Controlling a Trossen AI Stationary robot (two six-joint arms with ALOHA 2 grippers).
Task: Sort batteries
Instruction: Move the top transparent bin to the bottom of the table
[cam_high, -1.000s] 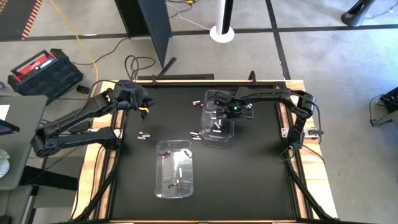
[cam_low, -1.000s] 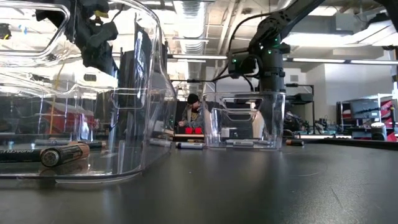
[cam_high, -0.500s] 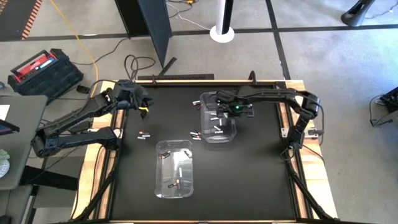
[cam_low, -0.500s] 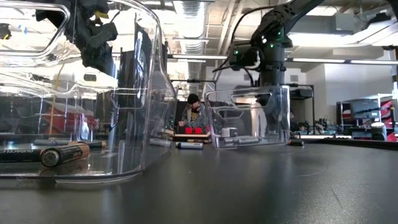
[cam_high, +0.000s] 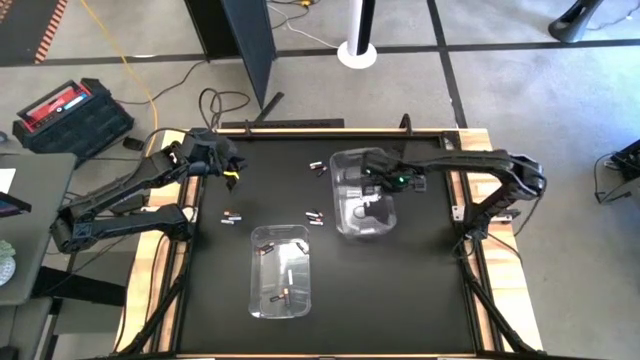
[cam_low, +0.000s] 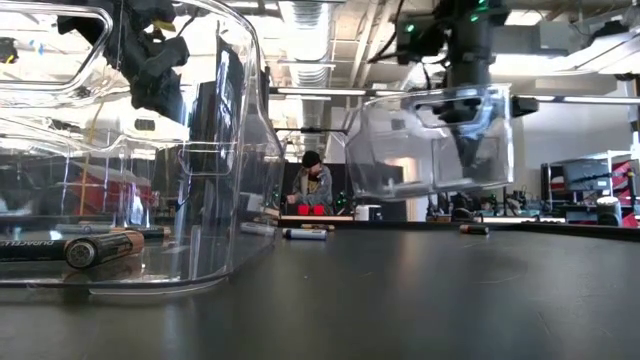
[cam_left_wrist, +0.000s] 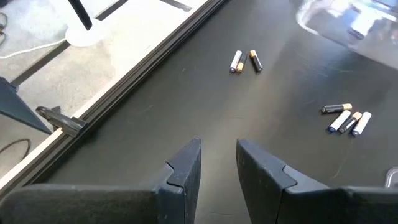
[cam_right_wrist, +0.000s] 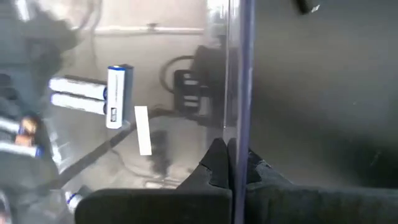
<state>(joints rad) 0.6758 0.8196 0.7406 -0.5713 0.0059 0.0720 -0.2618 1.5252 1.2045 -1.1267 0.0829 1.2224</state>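
A clear bin (cam_high: 365, 200) with several batteries (cam_right_wrist: 118, 93) inside hangs tilted above the mat, and my right gripper (cam_high: 400, 181) is shut on its wall. In the low view this bin (cam_low: 430, 140) is clear of the table. A second clear bin (cam_high: 280, 270) with a few batteries rests on its bottom near the front. Loose batteries lie on the black mat (cam_high: 232, 215) (cam_high: 315, 215) (cam_high: 318, 166), and they show in the left wrist view too (cam_left_wrist: 245, 60) (cam_left_wrist: 347, 118). My left gripper (cam_high: 232, 176) (cam_left_wrist: 217, 163) hovers open at the far left with nothing between its fingers. My right gripper pinches the bin's upright clear wall (cam_right_wrist: 239, 124) on the bin's right side, one finger inside the bin and one outside. The fingers come from above, pointing down. The bin is lifted clear of the table and hangs tilted below the gripper.
The table's wooden rim (cam_high: 165, 260) frames the black mat. The near bin (cam_low: 130, 150) fills the left of the low view, with a dark battery (cam_low: 95, 248) lying in it. A person (cam_low: 312, 185) sits far behind the table.
My right gripper has risen and moved a little toward the table's right edge with the clear bin. The bin stood on the mat a second ago. Now it hangs clear of the table and is tipped, and the batteries inside have shifted.
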